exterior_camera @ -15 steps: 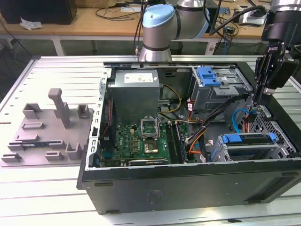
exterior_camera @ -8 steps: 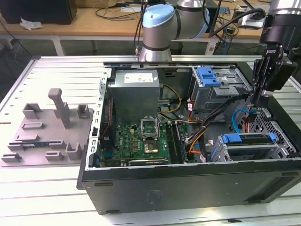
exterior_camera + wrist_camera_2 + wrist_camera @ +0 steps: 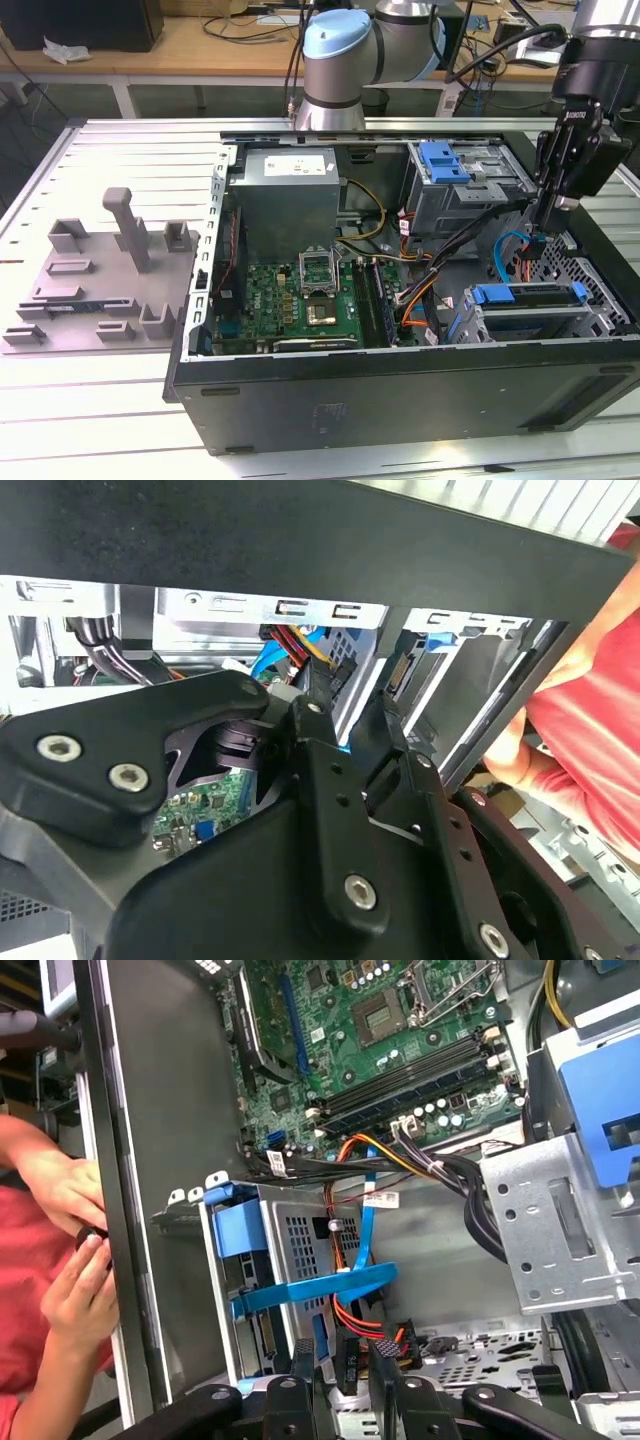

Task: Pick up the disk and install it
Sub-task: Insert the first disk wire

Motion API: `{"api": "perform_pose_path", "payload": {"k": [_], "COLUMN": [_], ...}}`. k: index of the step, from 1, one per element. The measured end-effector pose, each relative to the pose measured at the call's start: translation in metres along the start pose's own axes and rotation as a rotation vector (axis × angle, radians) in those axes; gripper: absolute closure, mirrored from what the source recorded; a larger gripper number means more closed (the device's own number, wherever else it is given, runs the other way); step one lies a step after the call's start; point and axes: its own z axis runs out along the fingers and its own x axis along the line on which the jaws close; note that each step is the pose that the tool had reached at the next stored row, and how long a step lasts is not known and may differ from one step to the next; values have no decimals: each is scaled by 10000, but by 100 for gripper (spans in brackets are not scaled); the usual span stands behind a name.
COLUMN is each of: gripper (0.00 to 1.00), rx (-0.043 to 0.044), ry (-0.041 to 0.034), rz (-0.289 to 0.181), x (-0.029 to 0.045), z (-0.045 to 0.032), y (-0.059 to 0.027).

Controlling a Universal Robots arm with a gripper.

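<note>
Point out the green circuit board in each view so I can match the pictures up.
Exterior view: green circuit board inside the open case, to the exterior view's left of the gripper.
Second wrist view: a green patch glimpsed through the gripper's frame.
First wrist view: board beyond the blue-handled drive cage.
Shared landmark: the gripper.

A robotics lab is indicated by a robot arm [image 3: 340, 60] at an opened computer case [image 3: 400, 390] set on a slatted metal surface [image 3: 100, 150].

Blue cable [image 3: 320, 1288] and black cables [image 3: 475, 1210] cross the gap between the drive cages [image 3: 545, 1220] beside the hand [image 3: 343, 1375]
</note>
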Motion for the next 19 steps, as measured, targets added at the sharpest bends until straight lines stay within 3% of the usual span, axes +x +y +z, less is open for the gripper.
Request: {"api": "perform_pose_path", "payload": {"k": [3,7,13,17,19], "gripper": [65,65,65,65,65], "rx": [128,156,138,55,42], "ry": [104,136,141,144,181], "rz": [-169,-201,-166,-17,27], "x": [-27,-69,-102,-119,-126], "z": [-2,30,35,57,58], "y": [7,23,31,30,32]}}
